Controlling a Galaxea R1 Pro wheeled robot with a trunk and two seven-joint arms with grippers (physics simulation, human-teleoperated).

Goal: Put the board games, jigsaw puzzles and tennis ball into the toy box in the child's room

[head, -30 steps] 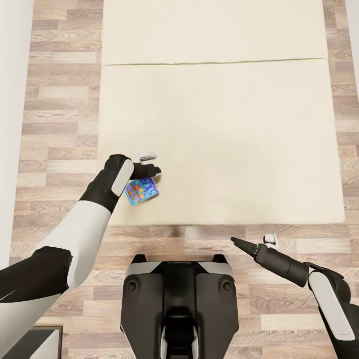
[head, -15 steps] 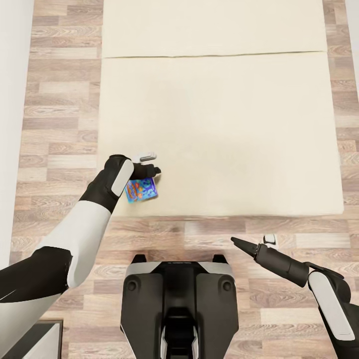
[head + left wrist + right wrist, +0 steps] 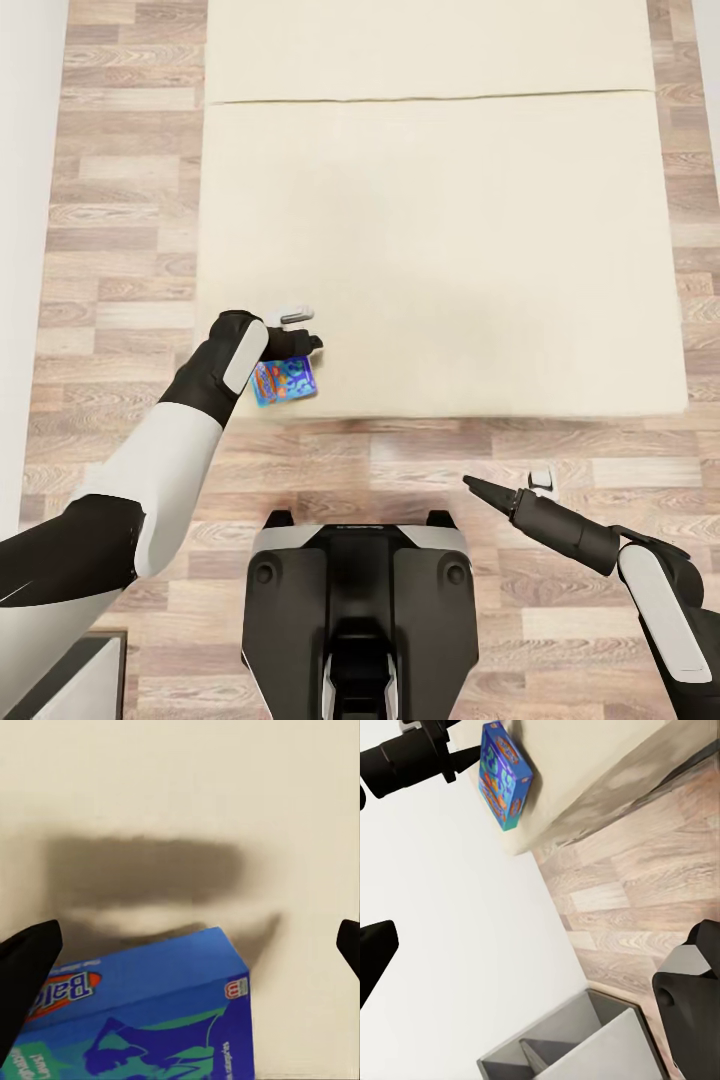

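A small blue board game [image 3: 283, 381] hangs from my left gripper [image 3: 304, 330], which is shut on its upper edge. It is lifted just above the front left corner of the beige bed [image 3: 450, 250]. The left wrist view has the blue box [image 3: 150, 1020] low between my dark fingers [image 3: 26, 971], over the mattress. From the right wrist view the box [image 3: 504, 774] dangles off the left gripper [image 3: 465, 756] beside the bed corner. My right gripper [image 3: 468, 484] hovers open over the floor, holding nothing. The table and toy box are out of view.
Wood-plank floor [image 3: 120, 250] runs along the bed's left side and front. A white wall [image 3: 20, 200] stands at the far left. A grey open-topped unit [image 3: 60, 680] [image 3: 577, 1042] sits by the wall at my left. My base [image 3: 360, 600] is close to the bed's front edge.
The whole view has pulled back from the bed, whose seam and front edge slid up the picture. The blue box stayed in my left gripper and now hangs nearer the bed's front edge.
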